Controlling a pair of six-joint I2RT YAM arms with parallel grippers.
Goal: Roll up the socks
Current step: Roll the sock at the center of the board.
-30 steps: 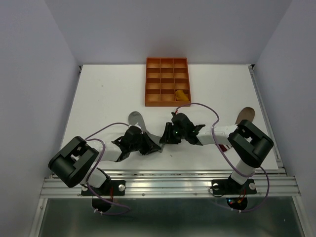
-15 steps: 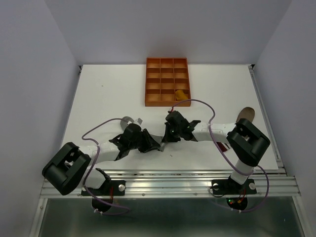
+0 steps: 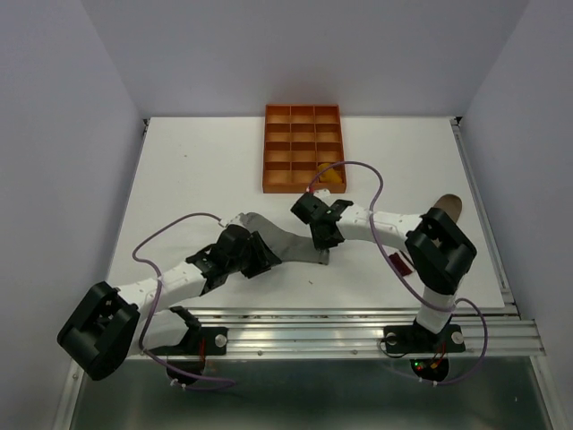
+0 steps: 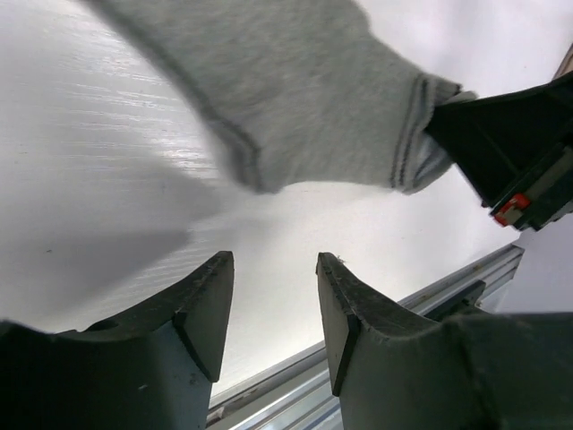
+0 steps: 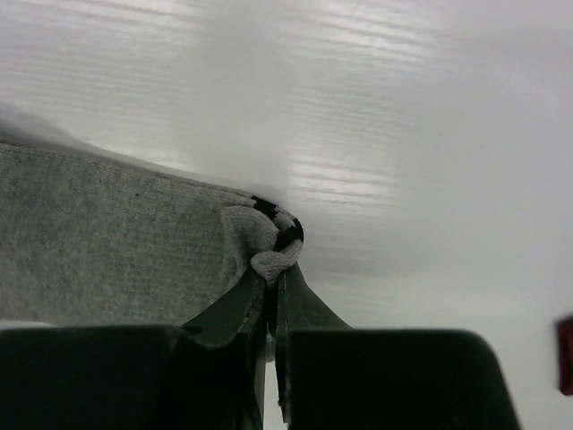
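The grey sock (image 3: 285,236) lies stretched across the table in front of the arms. In the right wrist view my right gripper (image 5: 273,262) is shut on the sock's black-and-white striped cuff (image 5: 279,235), pinching a fold of it just above the table. From above, that gripper (image 3: 320,240) sits at the sock's right end. My left gripper (image 4: 273,269) is open with nothing between its fingers, a little short of the grey sock (image 4: 295,107); from above it (image 3: 265,260) is by the sock's near side. A yellow sock (image 3: 331,176) lies in the orange tray (image 3: 303,149). A brown sock (image 3: 445,208) shows behind the right arm.
The orange compartmented tray stands at the back middle of the table. A small red object (image 3: 400,262) lies by the right arm's forearm. The metal rail (image 3: 304,315) runs along the near edge, close behind the left gripper. Grey walls close in both sides.
The left gripper has let go of the grey sock, opened and drawn back to the left. The right gripper has shut on the cuff and the sock now lies stretched out.
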